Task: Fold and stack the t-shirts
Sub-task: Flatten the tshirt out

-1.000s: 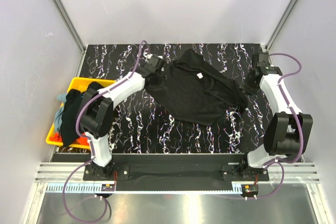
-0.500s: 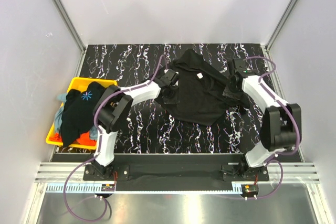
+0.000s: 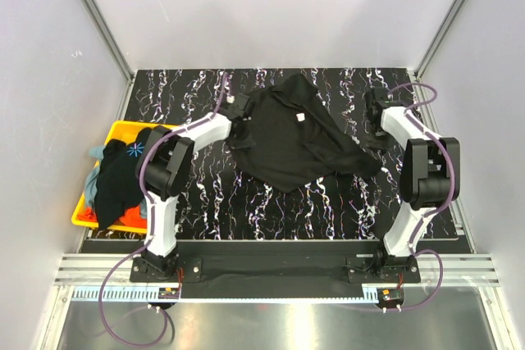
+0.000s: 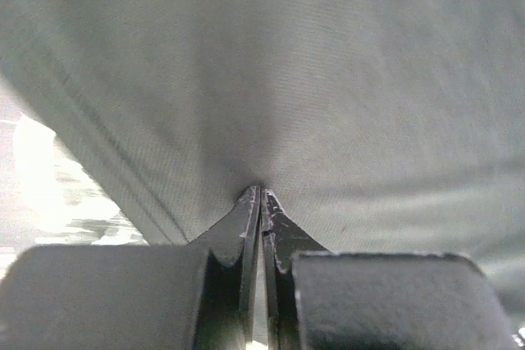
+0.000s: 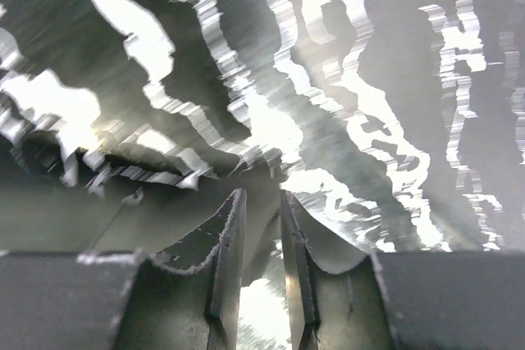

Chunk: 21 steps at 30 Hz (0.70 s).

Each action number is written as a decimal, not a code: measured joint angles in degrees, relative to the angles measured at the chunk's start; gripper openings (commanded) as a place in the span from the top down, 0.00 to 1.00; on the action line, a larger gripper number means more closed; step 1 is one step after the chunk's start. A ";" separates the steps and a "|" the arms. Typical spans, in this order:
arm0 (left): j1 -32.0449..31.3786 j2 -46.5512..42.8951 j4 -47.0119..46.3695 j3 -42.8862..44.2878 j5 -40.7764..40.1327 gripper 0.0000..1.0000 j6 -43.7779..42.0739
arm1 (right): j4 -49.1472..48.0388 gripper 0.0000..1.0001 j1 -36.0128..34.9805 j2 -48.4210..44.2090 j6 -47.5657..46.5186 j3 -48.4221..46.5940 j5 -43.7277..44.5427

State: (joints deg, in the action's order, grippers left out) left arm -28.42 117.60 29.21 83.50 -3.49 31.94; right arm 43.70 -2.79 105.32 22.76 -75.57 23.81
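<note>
The left pincer is pressed together on a fold of the black t-shirt near its left edge, apparently to drag it flat on the bench. The right pincer shows a narrow slit between its jaws. Whether it grips cloth, I cannot tell. More shirts lie heaped in the yellow bin.

Both arms reach far forward, left tool pinched on the black t-shirt, right tool narrowly parted.
</note>
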 measured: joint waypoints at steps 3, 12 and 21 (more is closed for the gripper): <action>3.45 1.86 3.21 3.61 -1.70 0.91 -1.16 | 0.11 0.70 2.47 0.11 0.02 -0.39 0.76; 7.91 6.21 5.27 17.57 4.44 0.72 -6.71 | 2.32 0.71 -0.83 -3.17 0.20 0.04 -2.60; 2.89 -15.39 3.19 3.67 10.45 0.54 -5.68 | 2.40 0.68 -19.30 -17.33 4.63 10.56 -8.92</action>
State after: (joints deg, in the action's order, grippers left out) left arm -25.54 102.21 32.40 87.18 6.96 26.26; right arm 46.11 -22.09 87.99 27.40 -65.01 14.90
